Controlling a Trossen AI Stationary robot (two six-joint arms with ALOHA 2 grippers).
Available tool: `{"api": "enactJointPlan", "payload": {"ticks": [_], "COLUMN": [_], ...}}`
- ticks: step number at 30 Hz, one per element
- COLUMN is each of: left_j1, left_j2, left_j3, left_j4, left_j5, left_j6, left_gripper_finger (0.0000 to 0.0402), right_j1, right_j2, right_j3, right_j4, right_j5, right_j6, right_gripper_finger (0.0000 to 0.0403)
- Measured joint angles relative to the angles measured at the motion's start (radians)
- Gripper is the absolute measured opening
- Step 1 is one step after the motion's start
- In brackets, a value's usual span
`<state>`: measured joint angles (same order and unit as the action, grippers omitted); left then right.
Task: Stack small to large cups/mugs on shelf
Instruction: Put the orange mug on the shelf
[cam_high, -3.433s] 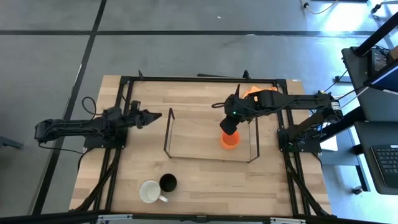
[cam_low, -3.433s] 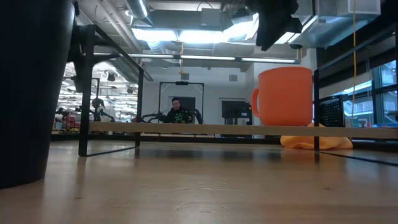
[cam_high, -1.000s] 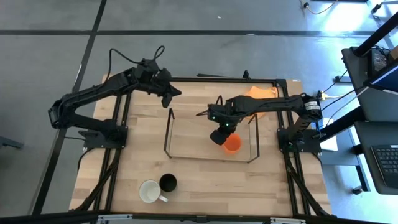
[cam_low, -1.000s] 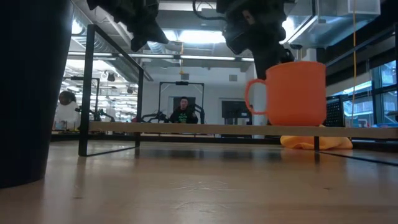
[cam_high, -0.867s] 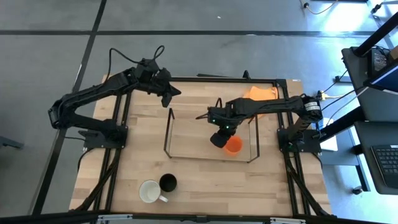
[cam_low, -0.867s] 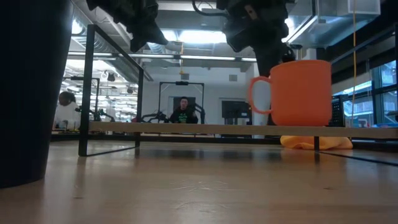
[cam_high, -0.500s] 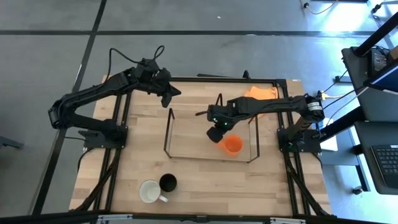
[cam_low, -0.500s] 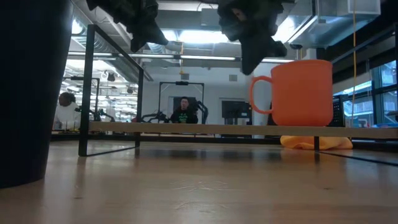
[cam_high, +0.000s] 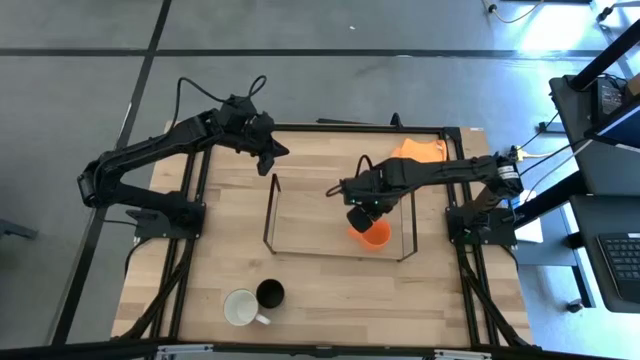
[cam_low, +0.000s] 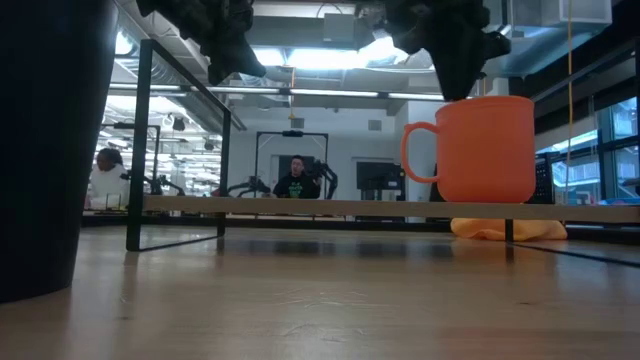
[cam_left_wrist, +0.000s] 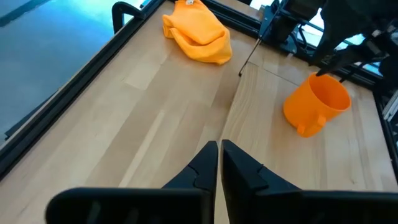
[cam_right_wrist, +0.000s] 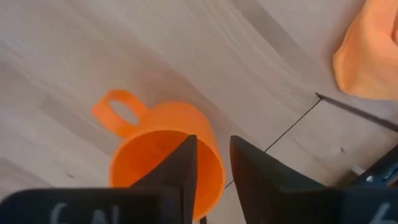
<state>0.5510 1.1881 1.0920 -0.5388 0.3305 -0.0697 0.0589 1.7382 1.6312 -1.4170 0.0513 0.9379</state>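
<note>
The orange mug (cam_high: 375, 234) stands upright on the wire shelf (cam_high: 272, 212), near its right end, with its handle toward the left in the low view (cam_low: 487, 150). My right gripper (cam_high: 360, 216) hovers over the mug's rim. It is slightly open, one finger over the mug's inside (cam_right_wrist: 184, 167) and one outside (cam_right_wrist: 250, 169). My left gripper (cam_high: 270, 150) is shut and empty, raised over the table's far left. The white mug (cam_high: 240, 307) and the black mug (cam_high: 270, 293) stand side by side on the table near its front edge. My right gripper comes from above with its fingers on either side of the mug's wall (cam_right_wrist: 214, 163), opposite the handle. I cannot tell whether they touch it. The mug stands on the shelf.
An orange cloth (cam_high: 420, 150) lies on the table behind the shelf's right end. The black table frame (cam_high: 320, 128) runs along the edges. The black mug fills the left of the low view (cam_low: 50, 150). People sit in the room beyond.
The orange mug has slid a little along the shelf toward the table's right and then stayed put. My right gripper drew away from it toward the left, then came back right to stand over its rim.
</note>
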Motion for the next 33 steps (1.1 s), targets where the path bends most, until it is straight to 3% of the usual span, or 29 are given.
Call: {"api": "enactJointPlan", "payload": {"ticks": [11,33], "left_j1": [0.000,0.000], "left_j2": [0.000,0.000], "left_j3": [0.000,0.000], "left_j4": [0.000,0.000], "left_j5": [0.000,-0.001], "left_j6": [0.024,0.024], "left_gripper_finger": [0.0028,0.0005], "right_j1": [0.037,0.066], "right_j2": [0.001,0.001], "right_j3": [-0.069,-0.100], "right_j4": [-0.007,-0.003], "right_j5": [0.009,0.000], "right_j6": [-0.053,-0.015], "right_gripper_finger": [0.0119,0.0118]}}
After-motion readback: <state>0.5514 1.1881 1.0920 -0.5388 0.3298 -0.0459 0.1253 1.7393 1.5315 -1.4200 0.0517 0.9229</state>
